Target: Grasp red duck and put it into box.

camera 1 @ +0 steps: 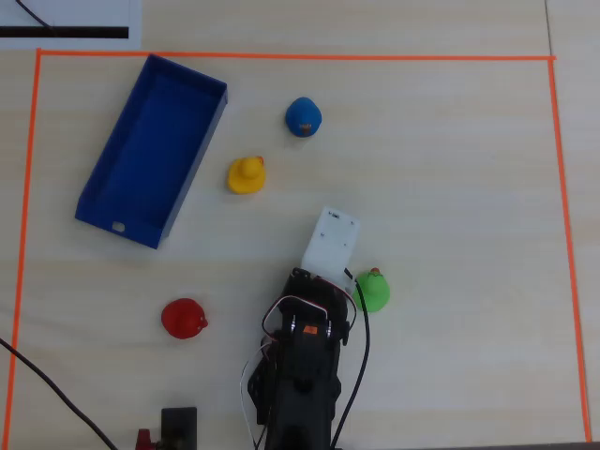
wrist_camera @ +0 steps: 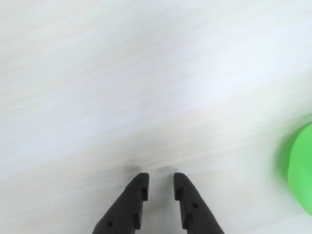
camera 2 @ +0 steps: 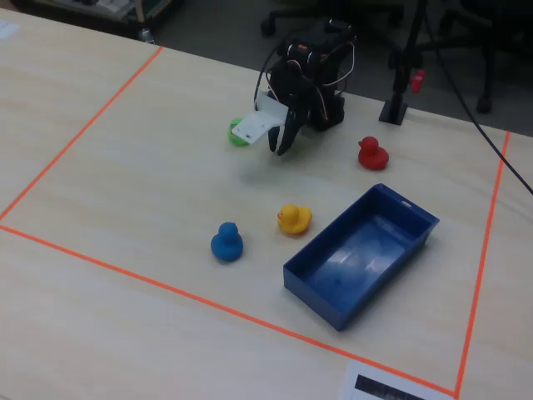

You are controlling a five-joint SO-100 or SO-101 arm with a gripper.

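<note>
The box [camera 1: 150, 150] is seen holding nothing. The red duck [camera 1: 183, 319] is set on the table below it, overhead. Gripper [wrist_camera: 160, 187] jaws are held narrowly apart, gripping nothing.

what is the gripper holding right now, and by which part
Nothing. In the wrist view the gripper has a narrow empty gap between its fingertips, above bare table. The red duck sits untouched, apart from the arm.

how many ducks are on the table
4. In the overhead view, the red duck sits left of the arm, the green duck right beside it, the yellow duck next to the blue box, and the blue duck farther up. None look hidden.
</note>
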